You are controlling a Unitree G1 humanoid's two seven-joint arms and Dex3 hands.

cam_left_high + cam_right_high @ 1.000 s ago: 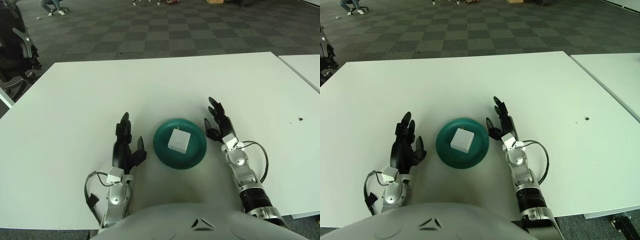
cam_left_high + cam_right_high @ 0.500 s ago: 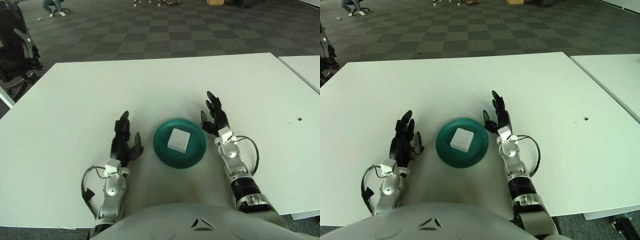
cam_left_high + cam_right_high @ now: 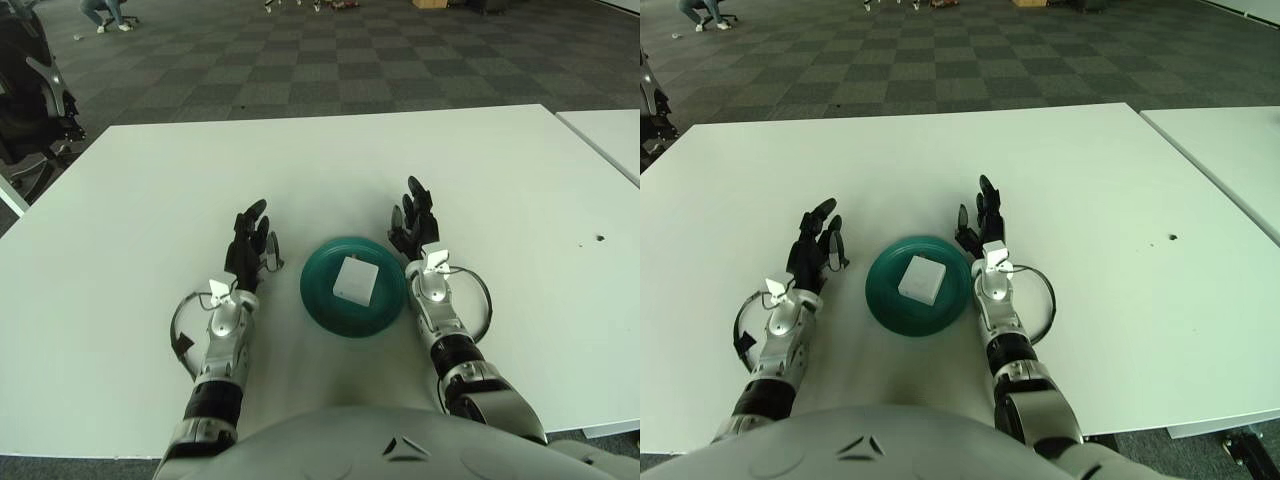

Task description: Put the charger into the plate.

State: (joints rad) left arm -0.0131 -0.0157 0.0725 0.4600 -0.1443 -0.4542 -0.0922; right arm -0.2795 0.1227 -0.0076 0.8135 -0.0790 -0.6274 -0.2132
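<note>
Smooth matt white table, glossy teal plate, matt white plastic-looking charger

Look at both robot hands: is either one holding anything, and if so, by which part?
Nothing is held. The left hand and right hand are open either side of the green plate, and the white charger lies in it untouched.

A wide white surface spreads out in front of me. One green plate sits directly on it, close to my near edge and about midway across. A second white surface stands just beside it on my right.
</note>
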